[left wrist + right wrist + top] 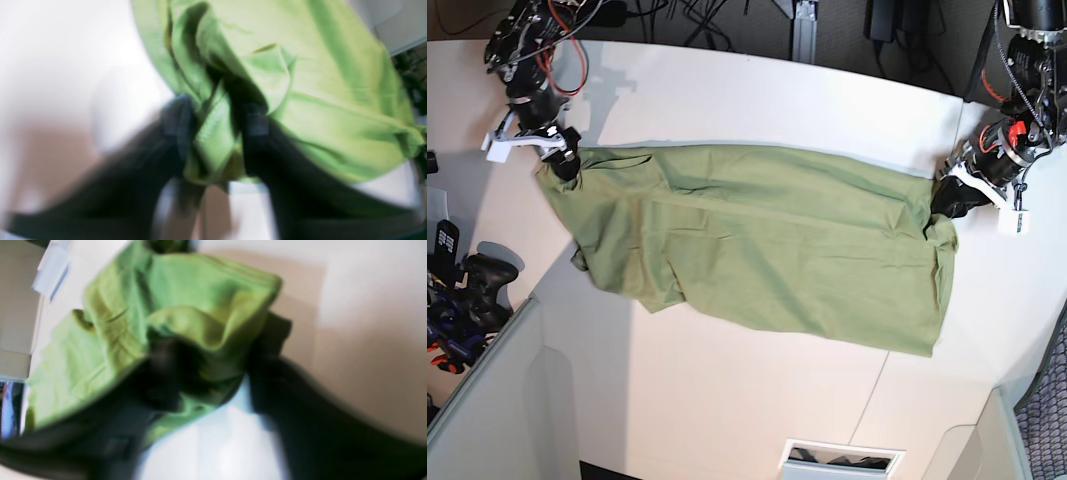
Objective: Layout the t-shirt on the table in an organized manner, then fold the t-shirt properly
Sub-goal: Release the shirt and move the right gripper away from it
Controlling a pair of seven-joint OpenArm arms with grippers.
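The light olive-green t-shirt (757, 240) lies stretched in a long band across the white table (757, 100), its lower edge hanging uneven and creased. In the base view my left gripper (949, 198) holds the cloth's right end. My right gripper (564, 162) holds its upper-left corner. The left wrist view is blurred: both black fingers (176, 123) of the left gripper (217, 133) pinch a bunched fold of the t-shirt (333, 83). In the right wrist view the right gripper (213, 356) is shut on a thick fold of the t-shirt (110, 340).
Raised white-grey panels stand at the lower left (487, 400) and lower right (967, 450) corners. A slotted white box (839, 460) sits at the near edge. Dark gear (472, 285) lies off the table's left side, and cables (727, 20) run along the far edge.
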